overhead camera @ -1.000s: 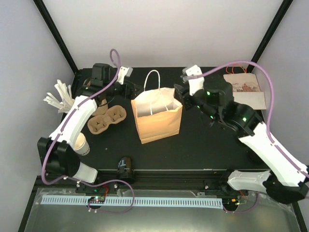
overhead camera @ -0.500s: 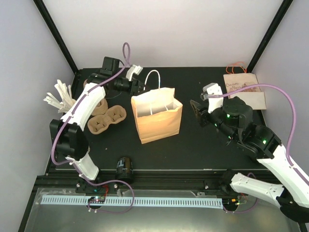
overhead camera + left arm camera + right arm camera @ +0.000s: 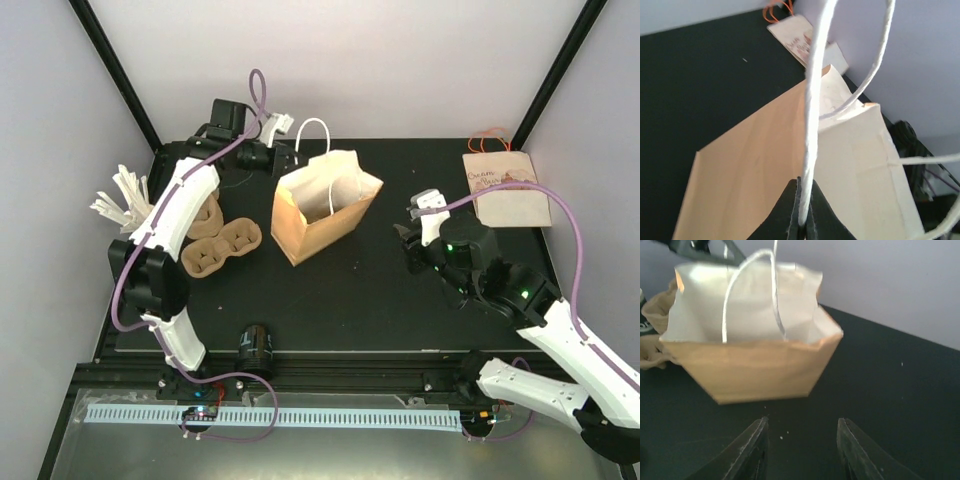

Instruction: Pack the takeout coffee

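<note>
Bag handle between left tool tips

Left end effector pinched, right parted

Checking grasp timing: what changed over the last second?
The left fingers closed on the paper bag's white handle, and the bag tilted and turned. The right fingers pulled back from it, open and empty. The cup carrier and flat bag stayed put.
</note>
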### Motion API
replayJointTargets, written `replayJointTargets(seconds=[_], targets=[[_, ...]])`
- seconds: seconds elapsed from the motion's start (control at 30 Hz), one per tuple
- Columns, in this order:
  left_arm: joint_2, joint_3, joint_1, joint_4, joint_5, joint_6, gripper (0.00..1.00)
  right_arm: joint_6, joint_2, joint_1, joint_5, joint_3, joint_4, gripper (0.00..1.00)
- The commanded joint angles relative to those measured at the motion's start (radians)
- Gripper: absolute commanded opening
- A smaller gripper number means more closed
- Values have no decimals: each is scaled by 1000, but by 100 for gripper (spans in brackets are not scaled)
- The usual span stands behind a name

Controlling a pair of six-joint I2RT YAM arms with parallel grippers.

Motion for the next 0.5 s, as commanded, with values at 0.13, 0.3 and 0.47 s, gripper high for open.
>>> replayJointTargets(seconds=[0.13,0.3,0.47], targets=[[60,25,93,310,-125,-236,2,76,-42,-14,-1,-104,25,39],[64,-3,149,402,-202,-332,14,133,-17,-15,-102,-163,36,38],[64,-43,164,442,-213,-368,19,173,48,-15,-289,-202,82,36]])
